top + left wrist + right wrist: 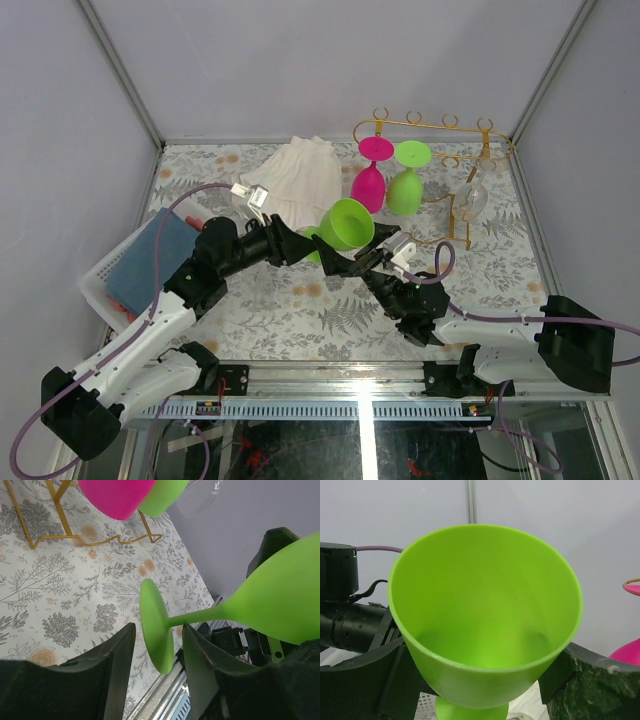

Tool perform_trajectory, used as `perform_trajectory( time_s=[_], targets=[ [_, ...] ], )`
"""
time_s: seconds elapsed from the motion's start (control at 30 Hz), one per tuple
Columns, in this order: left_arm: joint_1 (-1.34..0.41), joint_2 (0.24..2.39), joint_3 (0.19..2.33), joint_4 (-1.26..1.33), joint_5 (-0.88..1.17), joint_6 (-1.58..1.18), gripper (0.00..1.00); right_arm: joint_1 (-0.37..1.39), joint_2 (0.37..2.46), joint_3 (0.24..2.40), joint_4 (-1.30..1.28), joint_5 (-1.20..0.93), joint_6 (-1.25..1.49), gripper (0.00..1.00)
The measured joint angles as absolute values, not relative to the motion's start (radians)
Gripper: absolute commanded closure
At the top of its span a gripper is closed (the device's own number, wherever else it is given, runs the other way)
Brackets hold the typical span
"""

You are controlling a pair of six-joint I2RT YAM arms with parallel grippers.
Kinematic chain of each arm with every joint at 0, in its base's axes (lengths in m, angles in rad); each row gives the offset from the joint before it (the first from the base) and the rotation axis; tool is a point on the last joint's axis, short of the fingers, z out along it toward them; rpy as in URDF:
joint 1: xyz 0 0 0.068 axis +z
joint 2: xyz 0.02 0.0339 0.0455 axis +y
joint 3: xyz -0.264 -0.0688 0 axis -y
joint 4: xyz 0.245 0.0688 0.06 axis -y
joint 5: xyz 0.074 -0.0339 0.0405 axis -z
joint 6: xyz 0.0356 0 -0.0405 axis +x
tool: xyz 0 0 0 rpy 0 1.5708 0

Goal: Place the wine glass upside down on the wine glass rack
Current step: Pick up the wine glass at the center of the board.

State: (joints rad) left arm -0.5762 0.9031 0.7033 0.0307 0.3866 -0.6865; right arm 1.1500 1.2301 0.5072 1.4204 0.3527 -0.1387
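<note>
- Wine glass: in mid-air at the centre of the top view, well short of the wine glass rack at upper right.
- Right gripper: jaws clamp the bowl.
- Left gripper: jaws part-open and straddling the foot, with slim gaps either side.
- Risk: the glass would likely drop to the surface if the right gripper releases before the left bites. The thin foot could also pivot.
- Long axis tilted, foot lower left, mouth upper right. Not inverted.

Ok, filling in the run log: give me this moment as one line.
right fingers: gripping green wine glass bowl | left fingers: open, astride its foot | glass: aloft, tilted | rack: not reached
</note>
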Motion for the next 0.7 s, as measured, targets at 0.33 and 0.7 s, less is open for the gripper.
perform_trajectory(
  time_s=[0.33, 0.7],
  targets=[
    [-0.578, 0.896, 0.703, 0.056, 0.386, -0.699, 0.94, 1.15, 1.219, 0.503, 1.433, 0.354, -0.139, 0.23],
    [-0.58, 0.879, 0.727, 0.059, 0.379, -0.699, 1.0, 1.157, 1.076, 0.436, 1.331, 0.364, -0.138, 0.03]
  ],
)
